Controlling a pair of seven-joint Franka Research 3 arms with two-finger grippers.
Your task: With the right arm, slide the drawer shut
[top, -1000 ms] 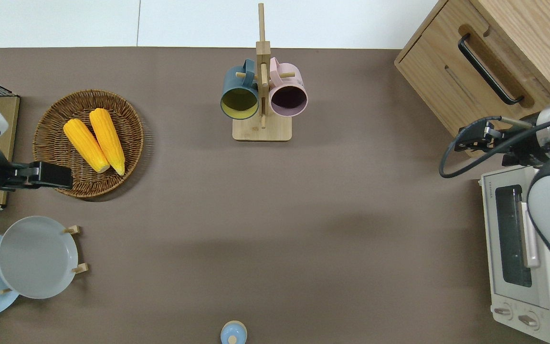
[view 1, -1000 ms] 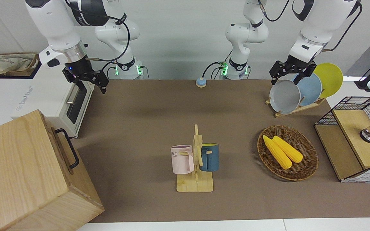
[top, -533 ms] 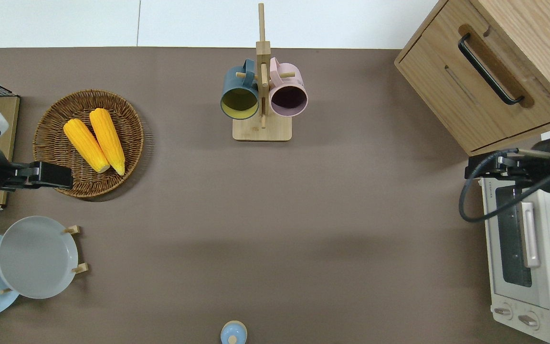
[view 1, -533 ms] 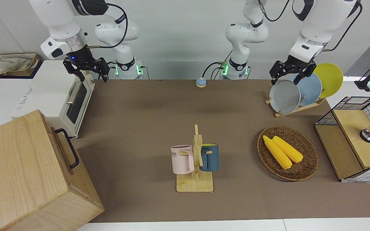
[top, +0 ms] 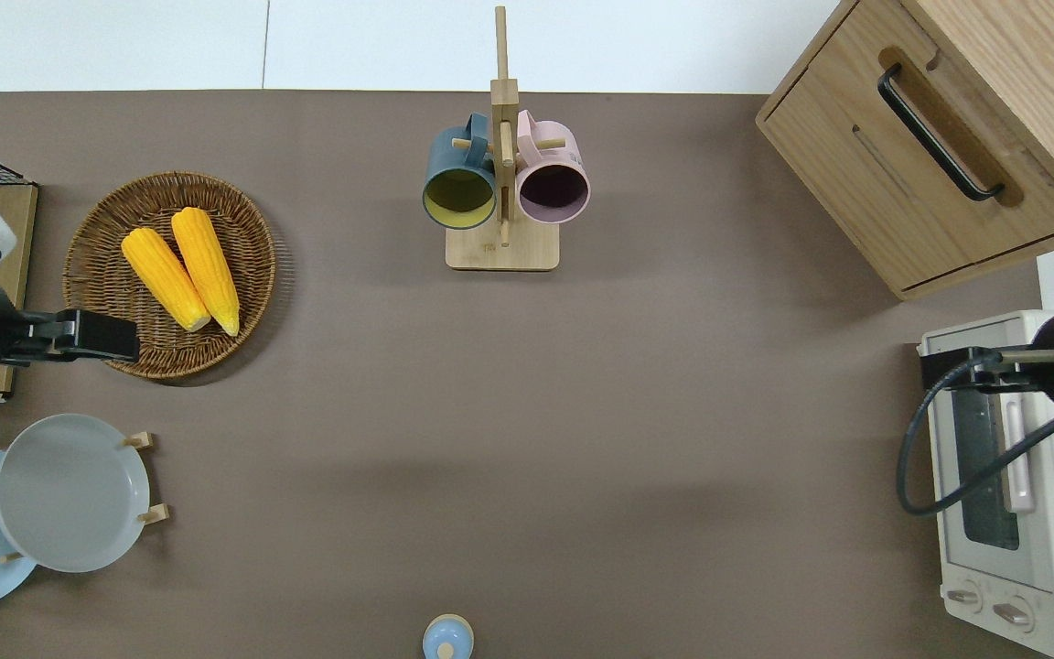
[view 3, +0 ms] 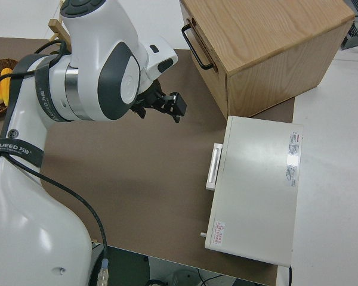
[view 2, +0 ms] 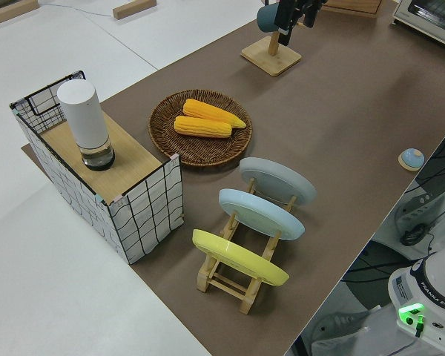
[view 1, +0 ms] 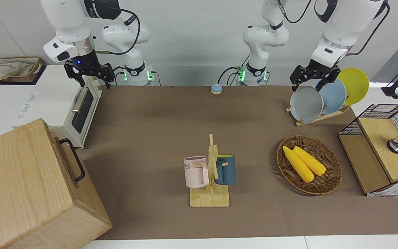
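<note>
The drawer is the wide pale-wood front with a black bar handle. It belongs to the big pale-wood box at the right arm's end of the table. Its front sits flush with the box. My right gripper hangs open in the air over the white oven, holding nothing. It also shows in the overhead view and in the right side view. It is clear of the box and nearer the robots than it. The left arm is parked, and its gripper is open.
The oven stands beside the box, nearer to the robots. A mug rack with a pink and a blue mug is mid-table. A wicker basket of corn, a plate rack and a wire crate sit toward the left arm's end.
My right gripper has drawn back from the corner of the box toward the robots and risen, ending over the oven. The drawer and the left arm have not moved.
</note>
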